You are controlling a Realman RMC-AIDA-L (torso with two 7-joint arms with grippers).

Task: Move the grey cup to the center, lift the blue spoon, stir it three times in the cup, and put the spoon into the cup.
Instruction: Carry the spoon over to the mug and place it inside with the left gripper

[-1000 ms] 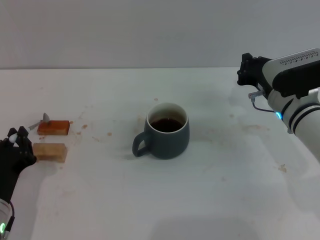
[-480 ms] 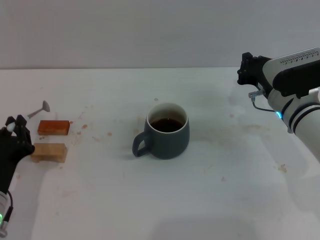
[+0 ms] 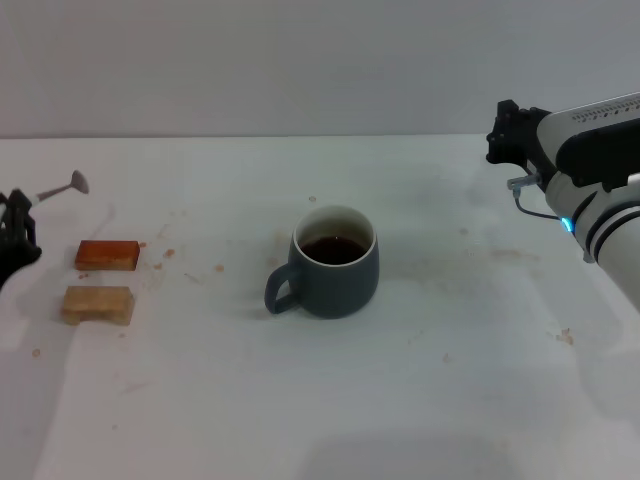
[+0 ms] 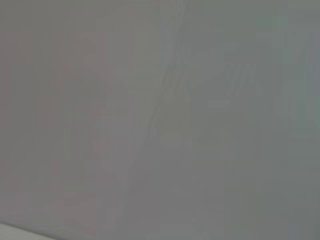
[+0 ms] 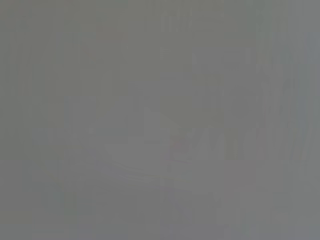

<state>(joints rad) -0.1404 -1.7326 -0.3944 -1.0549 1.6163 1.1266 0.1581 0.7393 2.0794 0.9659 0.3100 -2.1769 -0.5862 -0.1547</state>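
The grey cup (image 3: 334,264) stands upright in the middle of the white table (image 3: 420,400), its handle toward the left front, with dark liquid inside. My left gripper (image 3: 17,218) is at the far left edge, raised above the table, shut on the blue spoon (image 3: 58,188). The spoon's metal bowl points up and to the right; its handle is hidden in the gripper. My right gripper (image 3: 506,135) is raised at the far right, well away from the cup. Both wrist views show only blank grey.
Two small wooden blocks lie at the left: a reddish one (image 3: 106,255) and a pale one (image 3: 98,304) in front of it. Small brown stains dot the table around the blocks and the cup.
My left gripper has risen and moved back to the left with the spoon, lifting it off the reddish block. My right gripper has shifted slightly to the right. The cup has not moved.
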